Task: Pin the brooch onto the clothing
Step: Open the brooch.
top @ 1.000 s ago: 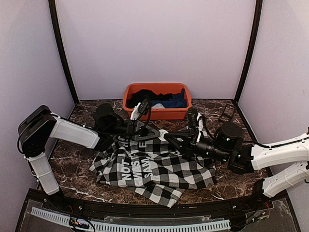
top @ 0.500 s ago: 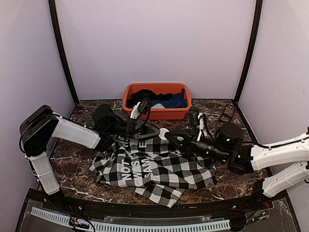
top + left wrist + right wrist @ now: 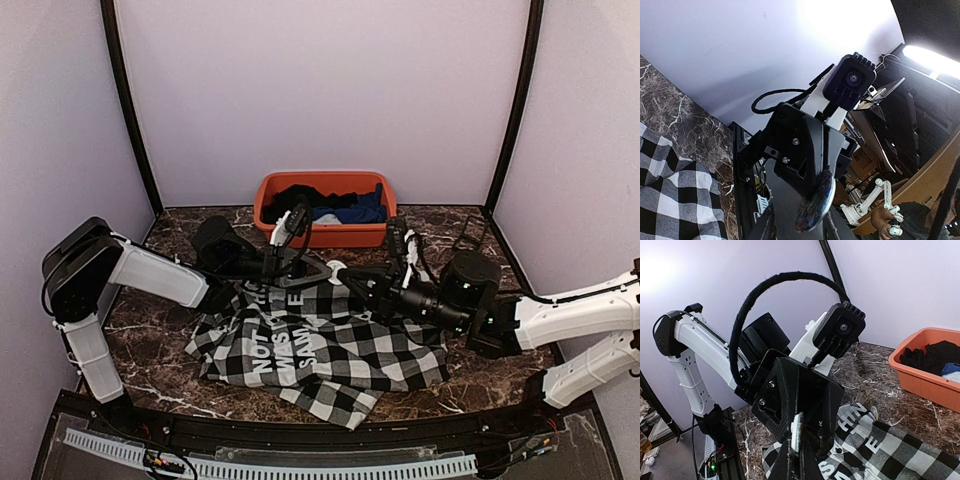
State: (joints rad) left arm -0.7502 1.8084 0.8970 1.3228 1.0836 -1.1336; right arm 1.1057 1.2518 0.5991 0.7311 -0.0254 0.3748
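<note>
Right tool [image 3: 798,452] pinching brooch [image 3: 797,432] by checked shirt [image 3: 330,340], left tool [image 3: 801,226] meeting it, grip unclear

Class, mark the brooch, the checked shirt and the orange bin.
brooch [image 3: 814,202], left wrist view, middle of its shiny disc.
shirt [image 3: 350,345], top view, checked cloth right of the letters.
bin [image 3: 325,237], top view, front wall.

Dark marble table [image 3: 165,345]: checked shirt [image 3: 350,345] spread centre; orange bin [image 3: 325,238] at back.
</note>
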